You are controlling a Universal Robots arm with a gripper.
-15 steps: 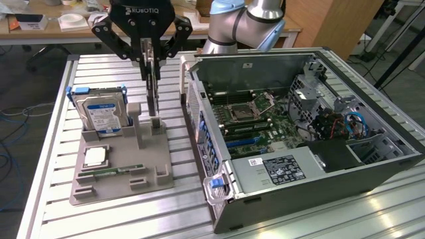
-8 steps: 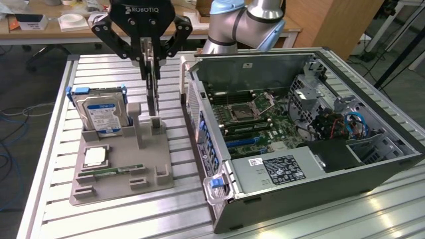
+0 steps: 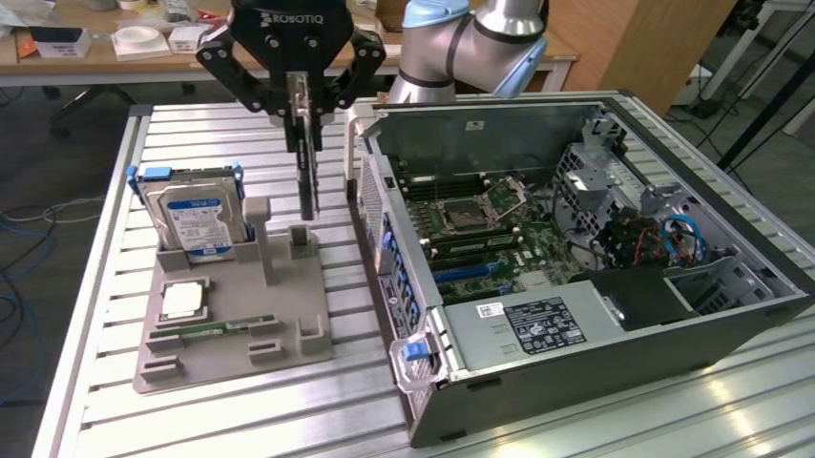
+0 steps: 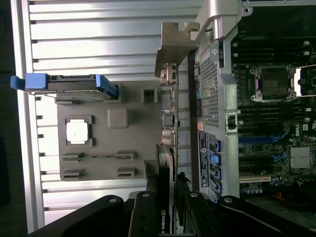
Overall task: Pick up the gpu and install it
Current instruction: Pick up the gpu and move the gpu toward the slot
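Exterior view: one hand (image 3: 302,110) pinching one gpu (image 3: 307,176), one hard drive (image 3: 198,224), one open case (image 3: 612,382).

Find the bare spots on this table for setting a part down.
Bare slats of the table lie between the grey fixture and the edge nearest the exterior camera, and between the hard drive and the far edge. Crowded: the gap between fixture and computer case, where the gripper holds the gpu.
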